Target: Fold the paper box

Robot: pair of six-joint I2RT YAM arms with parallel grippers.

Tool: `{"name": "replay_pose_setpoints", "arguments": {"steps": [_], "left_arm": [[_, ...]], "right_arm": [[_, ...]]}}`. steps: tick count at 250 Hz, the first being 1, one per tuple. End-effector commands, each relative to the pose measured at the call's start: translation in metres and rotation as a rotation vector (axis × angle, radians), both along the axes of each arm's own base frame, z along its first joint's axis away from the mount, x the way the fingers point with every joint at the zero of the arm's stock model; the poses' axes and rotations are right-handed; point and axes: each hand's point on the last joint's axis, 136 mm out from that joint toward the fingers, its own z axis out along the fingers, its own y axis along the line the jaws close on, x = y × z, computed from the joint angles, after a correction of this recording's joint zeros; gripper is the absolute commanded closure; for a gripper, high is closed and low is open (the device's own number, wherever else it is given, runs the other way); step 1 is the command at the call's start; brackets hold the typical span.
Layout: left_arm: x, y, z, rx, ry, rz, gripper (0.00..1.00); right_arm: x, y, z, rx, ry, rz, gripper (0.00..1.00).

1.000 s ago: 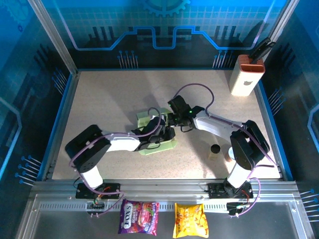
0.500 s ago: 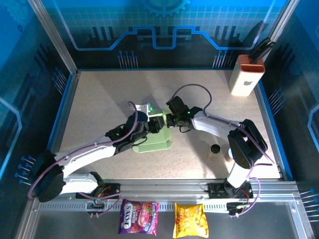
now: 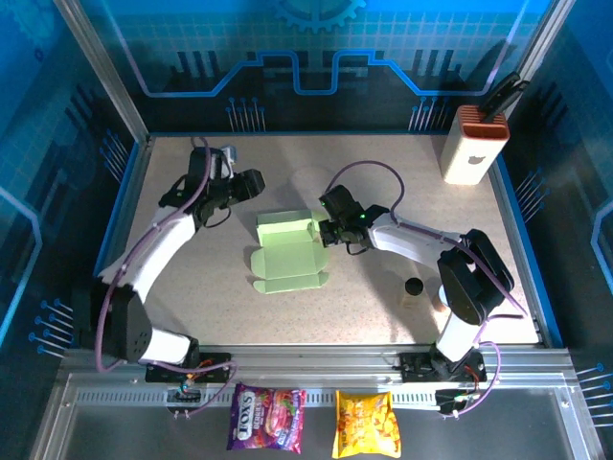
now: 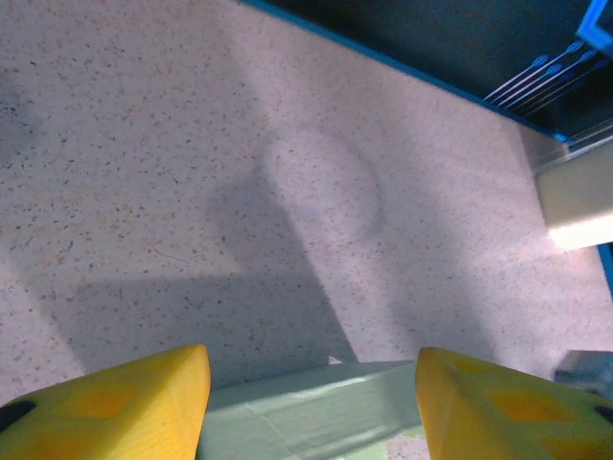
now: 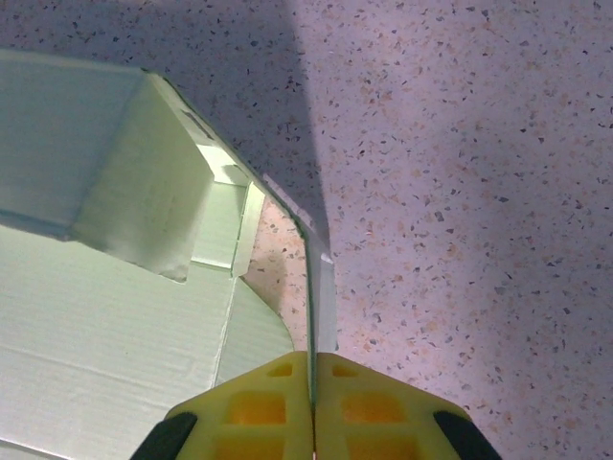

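Box of pale green thin card (image 3: 287, 259), partly folded, lying near the centre of the speckled beige table (image 3: 192, 287) with its far wall raised. I see my right gripper (image 3: 327, 233) at the box's far right corner, its yellow fingers (image 5: 259, 407) pinched together on an upright side flap. My left gripper (image 3: 251, 182) hangs well apart over the far-left tabletop, jaws spread wide and holding nothing.
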Motion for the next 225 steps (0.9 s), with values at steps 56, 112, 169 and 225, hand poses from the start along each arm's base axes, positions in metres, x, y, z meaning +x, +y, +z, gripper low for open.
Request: {"name": "replay_pose_setpoints", "arguments": {"steps": [56,112,169,225], "left_arm": [[-0.019,-0.043,-0.067,-0.154,0.288,-0.282,0.39],[-0.035,-0.063,-0.073,-0.300,0.340,-0.346,0.41],[-0.054,-0.077,-0.076,-0.367,0.363,-0.364,0.42],[-0.071,-0.094,-0.085,-0.372,0.411,-0.385,0.43]], "right_arm": [[0.010,0.002,0.020,-0.016,-0.025,0.077,0.92],[0.018,-0.002,0.022,-0.037,-0.004,0.080,0.92],[0.025,0.001,0.016,-0.054,0.021,0.081,0.92],[0.028,0.008,0.012,-0.037,0.031,0.084,0.92]]}}
